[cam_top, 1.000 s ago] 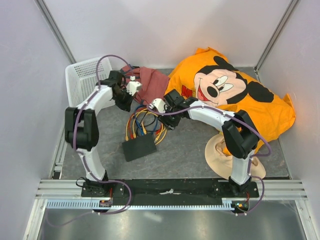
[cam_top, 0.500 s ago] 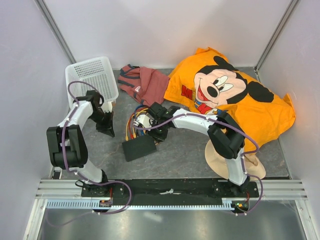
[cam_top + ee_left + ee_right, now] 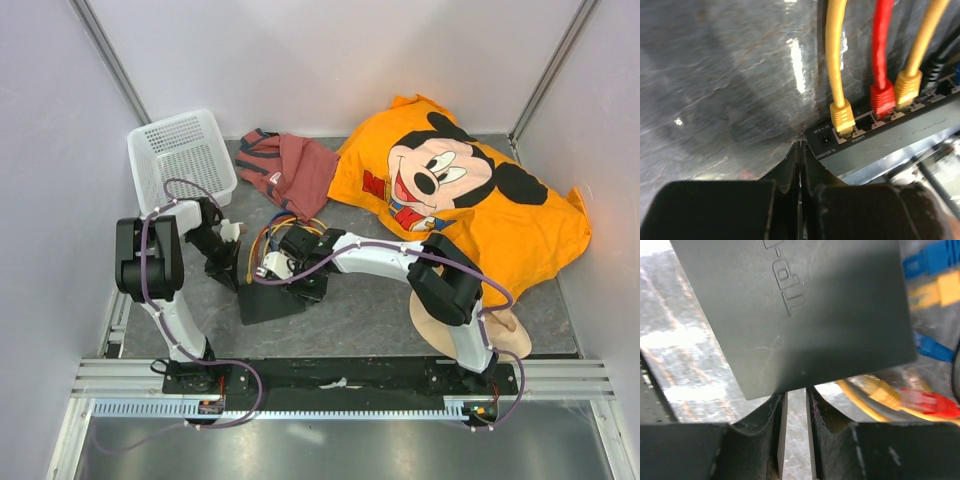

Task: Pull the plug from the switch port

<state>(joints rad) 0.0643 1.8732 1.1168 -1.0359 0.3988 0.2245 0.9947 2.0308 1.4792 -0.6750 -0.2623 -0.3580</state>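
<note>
The switch [image 3: 268, 302] is a flat black box on the grey table, with coloured cables [image 3: 268, 240] looping behind it. In the left wrist view its socket edge [image 3: 900, 134] holds a yellow plug [image 3: 842, 116], a red plug [image 3: 883, 98] and another yellow plug [image 3: 908, 88]. My left gripper [image 3: 800, 145] is shut and empty, its tips just left of the switch's corner [image 3: 228, 276]. My right gripper [image 3: 300, 286] sits at the switch's far right edge. Its jaws [image 3: 796, 390] stand narrowly apart, with bare table between them, and their tips meet the switch's edge [image 3: 805, 305].
A white basket [image 3: 180, 152] stands at the back left, next to a red cloth [image 3: 295, 168]. An orange Mickey Mouse shirt [image 3: 460, 190] covers the back right, and a beige hat [image 3: 440, 310] lies by the right arm. Loose yellow, red and blue plugs [image 3: 925, 400] lie beside the switch.
My left arm has swung from the basket down to the switch's left corner. The right gripper has moved left and nearer onto the switch, its jaws narrower. The switch has shifted slightly left.
</note>
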